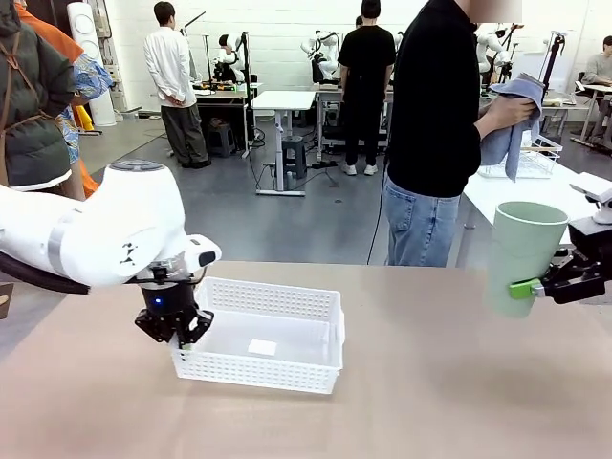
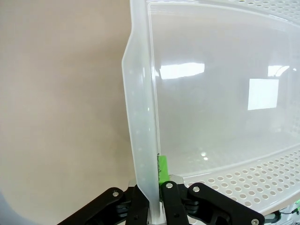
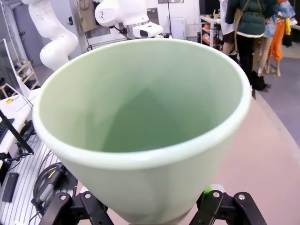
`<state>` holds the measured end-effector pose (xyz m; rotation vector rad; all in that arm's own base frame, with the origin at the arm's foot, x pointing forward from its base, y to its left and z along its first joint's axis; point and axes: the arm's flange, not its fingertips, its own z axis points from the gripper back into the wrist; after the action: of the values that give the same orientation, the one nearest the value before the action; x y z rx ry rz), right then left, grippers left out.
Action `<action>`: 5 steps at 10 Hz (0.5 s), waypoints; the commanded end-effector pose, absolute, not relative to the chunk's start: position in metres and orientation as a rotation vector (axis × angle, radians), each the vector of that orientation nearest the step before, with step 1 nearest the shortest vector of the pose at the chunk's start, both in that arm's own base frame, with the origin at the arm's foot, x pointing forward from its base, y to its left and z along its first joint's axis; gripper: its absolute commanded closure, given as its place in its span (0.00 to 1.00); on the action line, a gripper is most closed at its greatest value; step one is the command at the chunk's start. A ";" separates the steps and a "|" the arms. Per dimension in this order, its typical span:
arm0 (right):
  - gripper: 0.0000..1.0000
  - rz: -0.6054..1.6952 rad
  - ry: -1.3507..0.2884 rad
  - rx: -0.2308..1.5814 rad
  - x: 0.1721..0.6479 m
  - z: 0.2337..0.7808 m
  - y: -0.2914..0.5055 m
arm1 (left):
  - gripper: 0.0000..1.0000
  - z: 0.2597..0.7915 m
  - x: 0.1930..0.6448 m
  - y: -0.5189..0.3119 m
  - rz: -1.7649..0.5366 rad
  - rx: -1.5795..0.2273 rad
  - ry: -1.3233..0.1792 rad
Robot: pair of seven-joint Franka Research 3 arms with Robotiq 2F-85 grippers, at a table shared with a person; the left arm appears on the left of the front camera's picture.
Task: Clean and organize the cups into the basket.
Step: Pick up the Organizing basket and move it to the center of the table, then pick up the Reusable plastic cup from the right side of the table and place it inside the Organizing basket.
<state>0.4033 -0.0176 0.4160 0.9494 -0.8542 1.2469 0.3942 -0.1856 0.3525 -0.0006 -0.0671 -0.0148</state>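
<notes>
Here's the pale mint-green tapered matte tumbler (image 1: 528,251), upright and mouth up, well to the right of the shallow white lattice-sided plastic basket (image 1: 258,368) and raised off the table. The right gripper (image 1: 532,285) has it low on the body, its black fingers with green pads spread wide around the cup's lower part. In the right wrist view we look straight into its bare mint inside (image 3: 140,117), with the right gripper's (image 3: 147,212) fingers on either side of its base.

Over at the basket, we find no cup in it so far, just a small white patch on its floor. The left gripper (image 1: 180,333) sits at the basket's near-left corner, jaws pinched tight on the side wall; up close, the translucent wall (image 2: 140,117) runs right between the fingers of the left gripper (image 2: 154,187).

Beyond the basket, on its far right, a person works a blue-grey cloth (image 1: 507,129) in both hands. We can't tell whether it wraps a cup.

By our reckoning this is early going: the basket is steadied, the first cup is in the air, and the placing is yet to come. We see no tan cups on the brown tabletop (image 1: 430,402).
</notes>
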 end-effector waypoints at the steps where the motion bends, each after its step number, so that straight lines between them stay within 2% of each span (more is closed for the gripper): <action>1: 0.64 1.264 -0.851 0.955 0.411 0.400 -0.017 | 1.00 0.349 0.399 -0.216 0.029 0.012 -0.091; 5: 0.64 1.264 -0.851 0.955 0.411 0.400 -0.017 | 1.00 0.353 0.401 -0.259 0.011 0.026 -0.124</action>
<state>0.4076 -0.0177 0.3977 0.9670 -0.8409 1.2490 0.3946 -0.2431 0.3558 0.0046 -0.0924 -0.0079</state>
